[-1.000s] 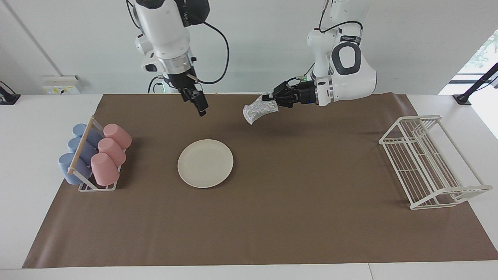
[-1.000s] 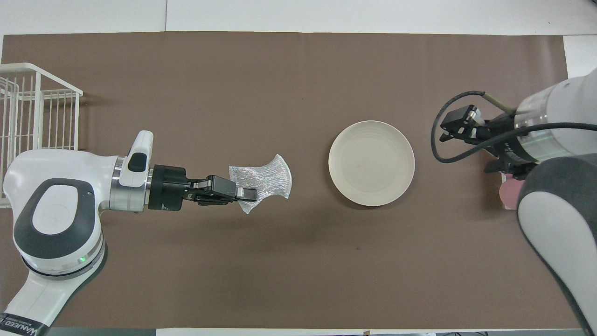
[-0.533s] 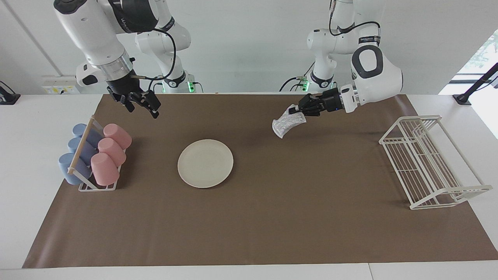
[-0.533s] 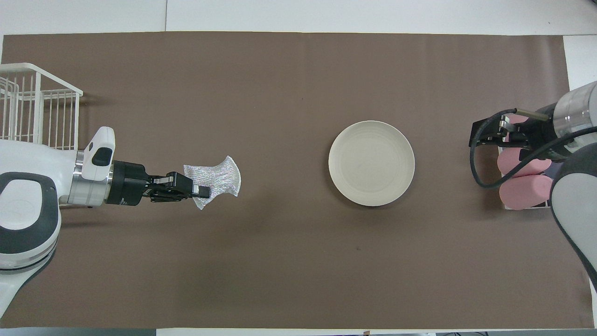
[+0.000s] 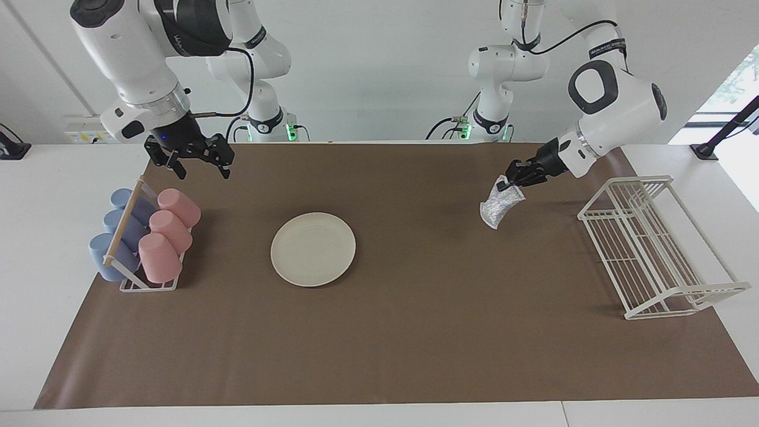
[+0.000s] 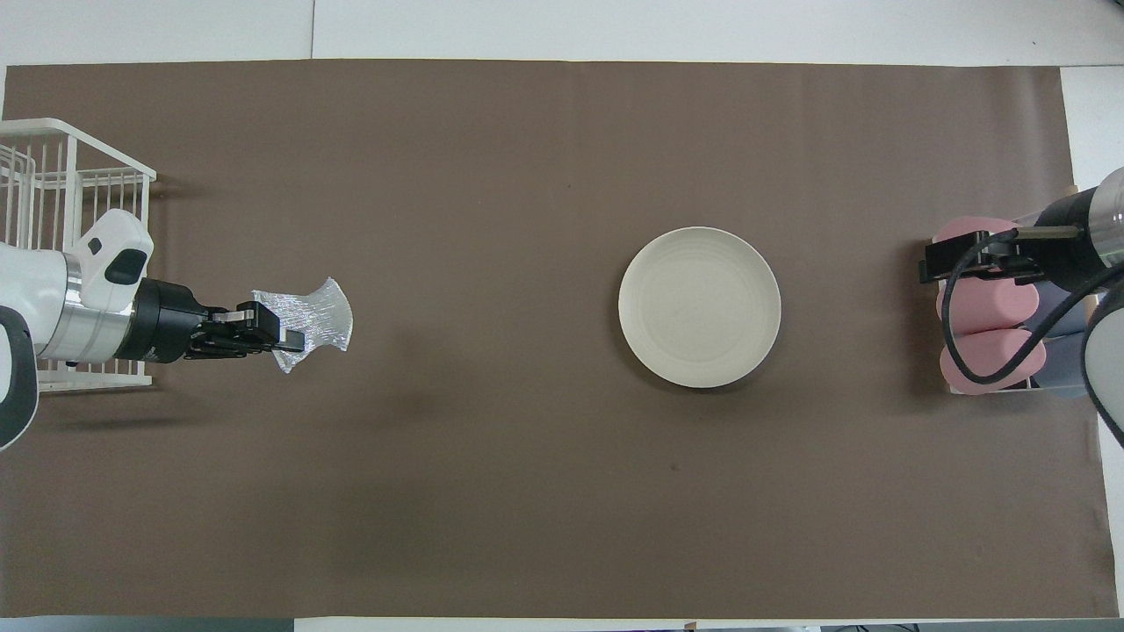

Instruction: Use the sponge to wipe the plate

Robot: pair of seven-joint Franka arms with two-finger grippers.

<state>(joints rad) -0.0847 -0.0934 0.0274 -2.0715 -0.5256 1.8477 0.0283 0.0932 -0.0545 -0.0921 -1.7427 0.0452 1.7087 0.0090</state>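
The cream-white plate (image 5: 313, 249) lies flat on the brown mat, with nothing on it; it also shows in the overhead view (image 6: 699, 307). My left gripper (image 5: 511, 181) is shut on the silvery mesh sponge (image 5: 497, 209), which hangs from it above the mat between the plate and the white wire rack, well away from the plate. The overhead view shows this gripper (image 6: 285, 338) and the sponge (image 6: 309, 314) too. My right gripper (image 5: 201, 172) is open and empty in the air over the cup rack; it also shows in the overhead view (image 6: 944, 262).
A small rack with pink and blue cups (image 5: 145, 237) stands at the right arm's end of the mat (image 6: 988, 316). A white wire rack (image 5: 652, 249) stands at the left arm's end (image 6: 53, 193). The brown mat (image 5: 415, 332) covers the table.
My left gripper carried the sponge away from the plate toward the wire rack and lowered it. My right gripper swung away from near the plate to over the cup rack.
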